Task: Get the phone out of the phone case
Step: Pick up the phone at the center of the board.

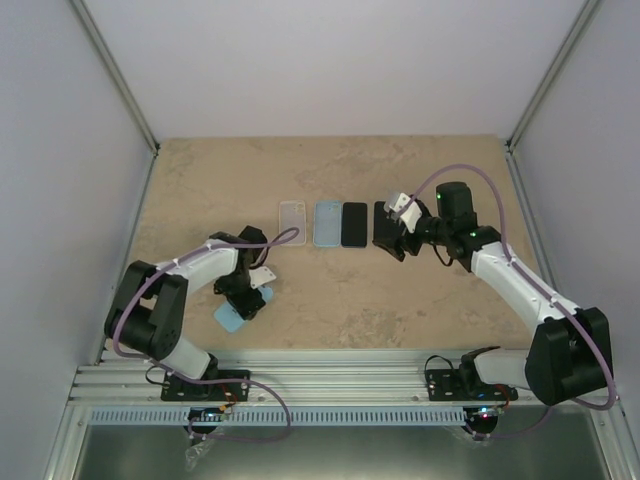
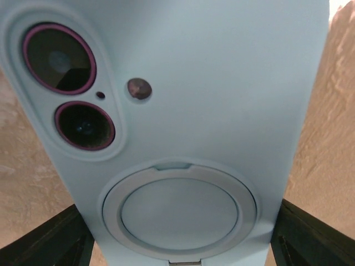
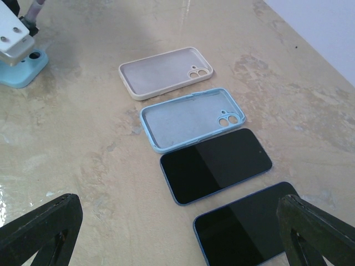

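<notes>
A: Item one, phone case (image 2: 222,83)?
B: Pale blue, back up, lying on the table (image 1: 350,310) at near left. The phone (image 2: 58,58) inside, two lenses showing through the cutout.
A: State of left gripper (image 1: 248,290)?
B: Directly over that case, fingers (image 2: 47,241) flanking its long edges. Clamped, not merely alongside.
A: And right gripper (image 1: 390,238)?
B: Jaws wide apart, nothing held.
A: Row at mid-table, left to right?
B: One clear case (image 3: 166,72), empty blue case (image 3: 191,117), bare dark phone (image 3: 216,165), second dark phone (image 3: 249,227), the last beneath the right gripper. All side by side, well apart from item one.
</notes>
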